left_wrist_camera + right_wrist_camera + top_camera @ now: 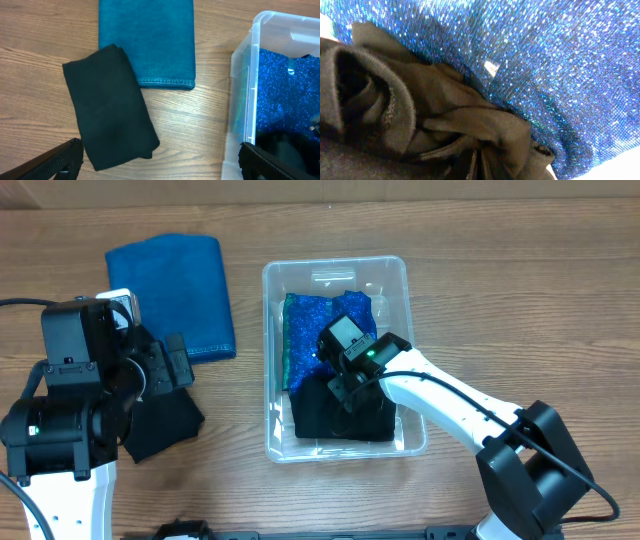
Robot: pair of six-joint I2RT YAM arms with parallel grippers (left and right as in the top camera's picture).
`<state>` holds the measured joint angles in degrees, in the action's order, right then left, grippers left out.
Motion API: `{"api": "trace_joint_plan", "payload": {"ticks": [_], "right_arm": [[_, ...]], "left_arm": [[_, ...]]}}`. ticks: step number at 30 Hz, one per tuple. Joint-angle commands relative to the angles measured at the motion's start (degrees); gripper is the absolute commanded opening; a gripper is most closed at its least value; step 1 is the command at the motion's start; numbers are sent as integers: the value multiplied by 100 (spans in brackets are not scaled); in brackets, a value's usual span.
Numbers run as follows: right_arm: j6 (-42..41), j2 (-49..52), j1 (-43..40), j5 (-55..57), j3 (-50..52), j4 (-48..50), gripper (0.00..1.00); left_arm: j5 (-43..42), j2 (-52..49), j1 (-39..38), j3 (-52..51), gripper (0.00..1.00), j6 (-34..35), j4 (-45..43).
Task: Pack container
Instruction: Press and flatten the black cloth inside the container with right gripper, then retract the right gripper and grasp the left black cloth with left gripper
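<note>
The container (268,330) sits mid-table. Inside it the right gripper (346,395) presses into a black cloth (340,422), its grip hidden, beside a sparkly blue cloth (320,325) whose white tag (491,66) is unreadable. The left gripper (178,362) hangs spread apart.

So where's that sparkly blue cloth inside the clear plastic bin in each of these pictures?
Overhead: the sparkly blue cloth sits in the upper half of the clear plastic bin, mid-picture.
Left wrist: the cloth is at the right edge, behind the bin's wall.
Right wrist: it fills the top and right.
Shared landmark: the crumpled black cloth lying against it.
</note>
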<state>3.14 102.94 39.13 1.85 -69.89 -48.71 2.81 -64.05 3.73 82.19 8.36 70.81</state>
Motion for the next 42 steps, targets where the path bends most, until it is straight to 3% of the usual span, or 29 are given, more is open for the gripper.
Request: {"api": "trace_joint_plan", "payload": {"ticks": [1, 4, 5, 6, 7, 8, 11, 15, 18, 21, 24, 28, 42], "right_arm": [[-376, -125, 11, 166, -214, -254, 4], [-695, -1029, 11, 704, -817, -682, 11], [-914, -1362, -20, 946, -1088, -859, 19], [-1110, -1685, -120, 1139, -1351, -1014, 65], [-1117, -2070, -363, 1139, -1578, -1132, 77], [-1165, -2374, -660, 1110, -1685, -1231, 100], [-1176, -3016, -1976, 942, -1703, -1742, 100], [-1176, -2994, -3453, 330, -1552, -2295, 100], [-1174, -2881, -3707, 39, -1530, -2302, 100], [-1176, -2776, -3707, 37, -1530, -2302, 100], [-1176, -2680, -3700, 28, -1530, -2306, 100], [-1174, -2623, -3700, 11, -1528, -2295, 100], [-1174, -2625, -3700, 13, -1528, -2295, 100]], "left_arm": [[17, -7, -15, 105, 100, -107, 79], [17, -7, -15, 105, 100, -107, 85], [15, -7, -15, 105, 100, -107, 96], [15, -7, -15, 105, 100, -105, 114], [17, -9, -13, 105, 100, -107, 136], [15, -35, 7, 105, 100, -76, 114], [-7, -289, 363, 105, 100, 256, 83], [-1154, -1045, 1965, 2, 100, 404, 9], [-1593, -1556, 3130, -286, 100, 560, -125], [-1768, -1862, 3901, -1123, 100, 597, -833], [-1880, -2004, 4022, -1969, 100, 260, -1650], [-2811, -2312, 4009, -2688, 100, -487, -2625], [-2024, -3425, 4015, -2944, 100, -385, -3418]]}}
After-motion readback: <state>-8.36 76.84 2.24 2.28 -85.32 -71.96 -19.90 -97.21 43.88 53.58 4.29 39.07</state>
